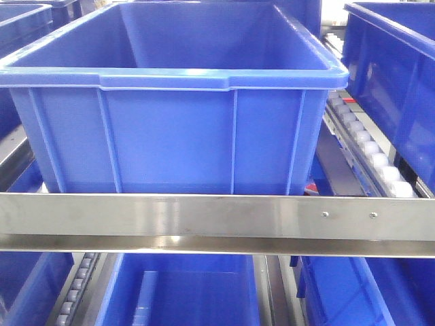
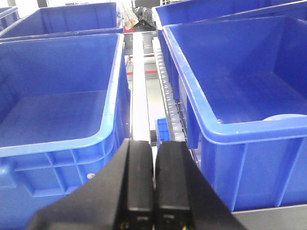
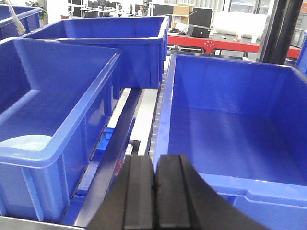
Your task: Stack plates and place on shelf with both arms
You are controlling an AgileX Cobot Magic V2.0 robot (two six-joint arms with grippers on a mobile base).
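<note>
Right of left tool [image 2: 153,191], plate [image 2: 286,117] inside bin [image 2: 225,129].

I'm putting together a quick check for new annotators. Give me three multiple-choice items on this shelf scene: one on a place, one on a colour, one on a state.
1. Where does a pale plate edge show in the left wrist view?
A. on the roller track
B. inside the right-hand bin
C. on the steel rail

2. What colour are the bins?
A. blue
B. grey
C. green

3. How do the left gripper's fingers stand?
A. wide apart
B. pressed together, holding nothing
C. clamped on a plate

Answers:
1. B, the plate peeks over the bin rim.
2. A, the front bin and its neighbours are blue.
3. B, the left gripper shows black fingers touching, with nothing between them.
</note>
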